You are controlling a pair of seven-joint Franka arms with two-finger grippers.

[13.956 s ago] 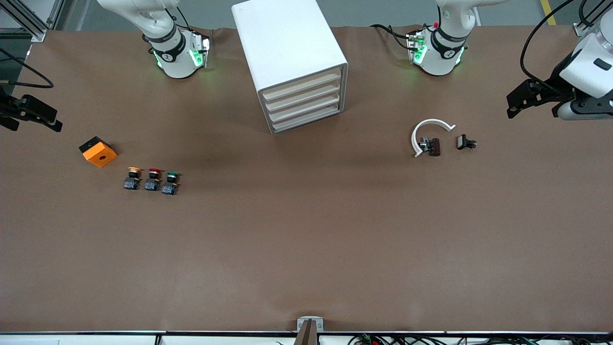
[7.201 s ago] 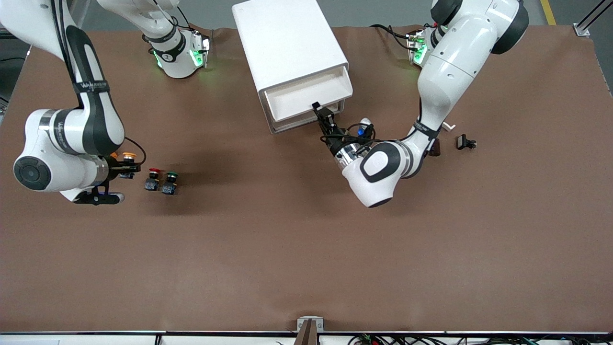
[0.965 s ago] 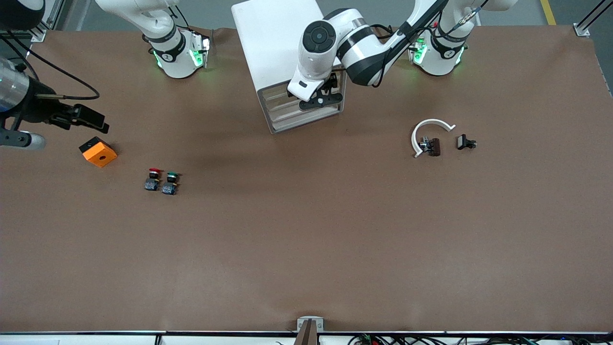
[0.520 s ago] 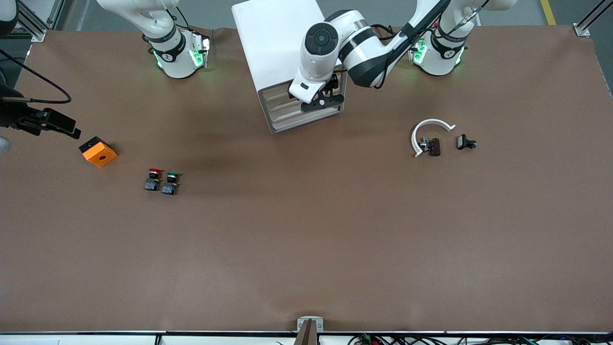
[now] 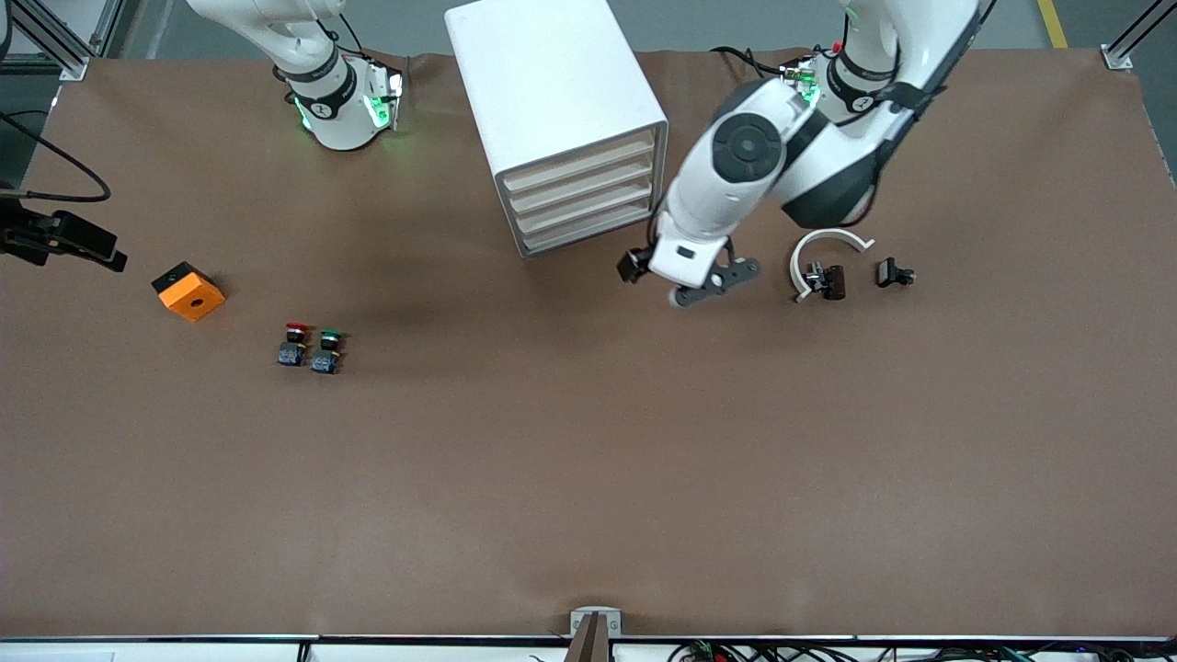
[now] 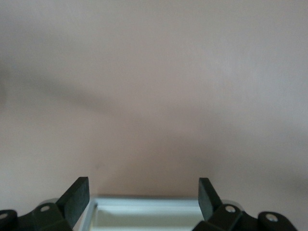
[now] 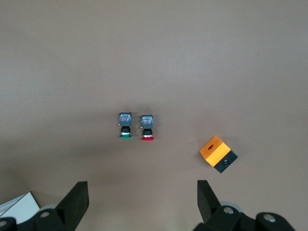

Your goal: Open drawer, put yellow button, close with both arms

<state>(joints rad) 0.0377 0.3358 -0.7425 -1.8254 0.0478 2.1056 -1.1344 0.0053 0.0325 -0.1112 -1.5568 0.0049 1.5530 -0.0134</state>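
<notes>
Brown paper-covered table bearing a white four-drawer cabinet with all drawer fronts flush. The glossy white left arm hangs over the bare table in front of the cabinet, toward the left arm's end; its black left gripper is spread wide and empty, as the left wrist view confirms with both fingers apart over plain brown surface. The right gripper sits at the table edge at the right arm's end, jaws parted and holding nothing; only the right wrist view shows its fingers spread. That view also shows the orange cube with a black base, the red-capped button and the green-capped button side by side. The front view alone shows the white curved plastic piece and the small black clip. The yellow button appears in no view. Half a second earlier the left gripper was at the cabinet front with the drawer already closed; it has since drawn back and the drawer is still closed.
</notes>
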